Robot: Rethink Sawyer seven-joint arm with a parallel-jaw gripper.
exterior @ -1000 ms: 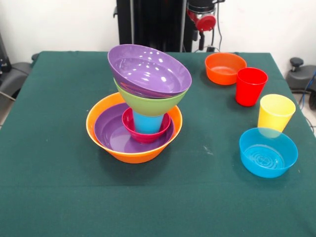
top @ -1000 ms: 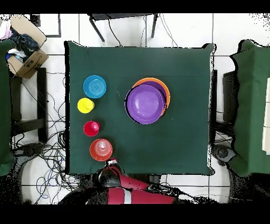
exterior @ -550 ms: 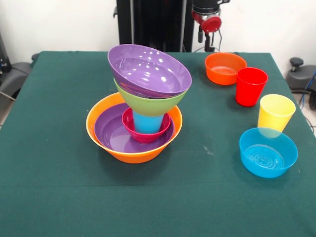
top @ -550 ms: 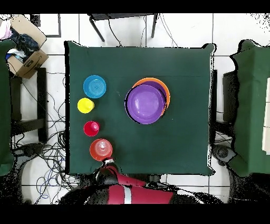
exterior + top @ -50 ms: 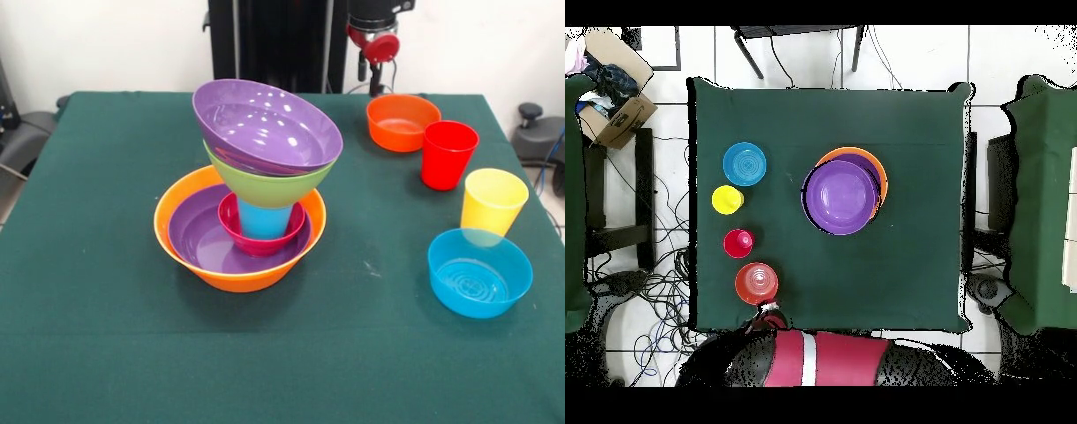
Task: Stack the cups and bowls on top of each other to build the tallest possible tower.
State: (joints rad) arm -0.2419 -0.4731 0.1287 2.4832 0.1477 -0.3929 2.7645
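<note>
The tower stands left of the table's middle. Its base is a large orange bowl [image 5: 231, 272] holding a purple bowl [image 5: 201, 238] and a small pink-red bowl [image 5: 262, 242]. A blue cup [image 5: 265, 218] stands in that. On the cup sit a lime green bowl [image 5: 265, 184] and a tilted purple bowl [image 5: 265, 125], also seen from above as the purple bowl [image 5: 839, 196]. At the right lie a small orange bowl [image 5: 403, 122], a red cup [image 5: 448, 155], a yellow cup [image 5: 493, 201] and a blue bowl [image 5: 479, 272]. My gripper [image 5: 371, 78] hangs open and empty just behind the small orange bowl [image 5: 756, 283].
A cardboard box [image 5: 610, 95] sits off the table's corner in the overhead view, and cables lie on the floor beside the table. The green tablecloth [image 5: 106, 336] covers the whole table.
The gripper has shifted a little to the right and lower in the front view, closer to the small orange bowl. Bowls and cups have not moved.
</note>
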